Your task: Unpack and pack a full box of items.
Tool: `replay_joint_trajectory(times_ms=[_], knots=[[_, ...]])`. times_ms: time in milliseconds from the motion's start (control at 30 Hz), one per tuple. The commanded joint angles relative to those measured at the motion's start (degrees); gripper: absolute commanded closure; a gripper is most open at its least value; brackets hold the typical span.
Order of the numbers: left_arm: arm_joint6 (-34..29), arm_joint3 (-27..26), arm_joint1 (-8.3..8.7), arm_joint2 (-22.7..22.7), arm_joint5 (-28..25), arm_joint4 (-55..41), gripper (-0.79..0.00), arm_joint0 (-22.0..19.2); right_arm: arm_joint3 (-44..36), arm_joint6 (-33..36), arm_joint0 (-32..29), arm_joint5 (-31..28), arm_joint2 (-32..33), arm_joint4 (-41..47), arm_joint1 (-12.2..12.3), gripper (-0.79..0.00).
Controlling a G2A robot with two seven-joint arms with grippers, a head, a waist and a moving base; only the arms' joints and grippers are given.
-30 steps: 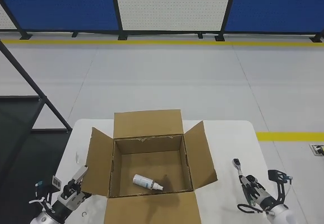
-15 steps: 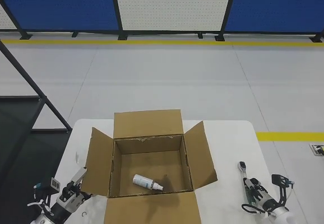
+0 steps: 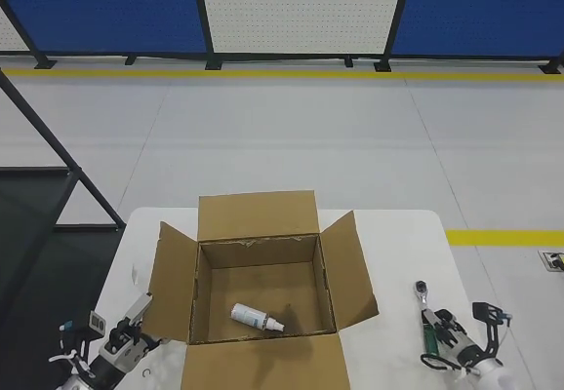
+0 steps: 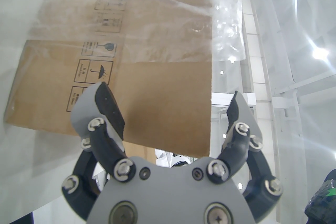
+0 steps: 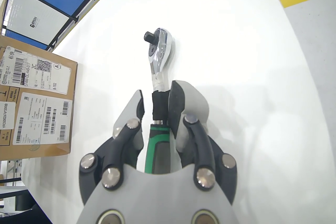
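Looking down from above, you have the cardboard box (image 3: 259, 214) in the middle of the table (image 3: 399, 234), its four flaps folded outward and its near flap reaching the table's near edge. One item lies inside it: a small white spray bottle (image 3: 256, 317), on its side on the box floor, toward the near wall and a little left of centre.

Your right gripper (image 3: 440, 336) sits by the table's near right corner, well apart from the box's right flap. Its jaws are opening around the black-taped neck of a ratchet wrench (image 3: 423, 304), not pinching it. In the right wrist view the wrench (image 5: 158, 51) points away from the right gripper (image 5: 157, 97) with its chrome head low over the white table (image 5: 236, 51); you cannot tell whether the head touches the surface. The green handle runs back between the fingers. The box (image 5: 39, 104) shows off to one side there, with white labels on its outer wall.

Your left gripper (image 3: 138, 314) is by the table's near left corner, just beside the box's left flap. In the left wrist view its jaws are spread wide with nothing between them, and the left gripper (image 4: 169, 96) faces the brown outer face of the box (image 4: 162, 57).
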Motion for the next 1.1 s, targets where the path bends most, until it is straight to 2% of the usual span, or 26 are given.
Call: replay_joint_trajectory(times_ms=[0, 33, 67, 133, 367, 567, 667, 833, 1067], knots=[[-0.02, -0.01, 0.01, 0.01, -0.04, -0.03, -0.785, 0.05, -1.26, -0.57, -0.64, -0.22, 0.11, 0.2, 0.11, -0.508], [-0.07, 0.0, 0.01, 0.02, -0.05, -0.1, -0.785, 0.06, -2.15, -0.82, -1.04, -0.34, 0.13, 0.23, 0.16, -0.539], [-0.08, 0.0, 0.01, 0.0, -0.06, -0.12, -0.785, 0.07, -3.46, -1.01, -1.48, -0.42, 0.23, 0.3, 0.22, -0.603], [-0.1, -0.04, 0.02, -0.04, -0.1, -0.15, -0.785, 0.08, -6.96, -0.86, -2.71, -0.96, 0.47, 1.36, 0.33, -0.785], [0.47, -0.02, 0.0, -1.48, -0.48, -2.41, -0.785, 0.15, -25.04, 1.59, -7.41, 0.49, 1.94, -0.1, 0.92, -0.785], [0.79, 0.93, -0.03, -3.31, -1.32, -4.9, -0.785, 0.33, -39.75, 10.7, -5.37, 2.97, 1.47, -3.19, 1.79, -0.785], [1.01, 1.29, -0.05, -4.53, -1.87, -6.26, -0.785, 0.7, -44.71, 15.56, -2.21, 4.36, -1.16, -4.74, 2.15, -0.785], [1.23, 2.49, -0.13, -6.72, -2.7, -9.15, -0.785, 1.43, -48.72, 23.15, 6.31, 7.38, -8.4, -8.72, 2.59, -0.785], [0.74, 4.61, -0.22, -9.67, -3.63, -12.79, -0.785, 2.28, -46.14, 32.66, 20.86, 10.99, -21.08, -7.64, 2.41, -0.785]])
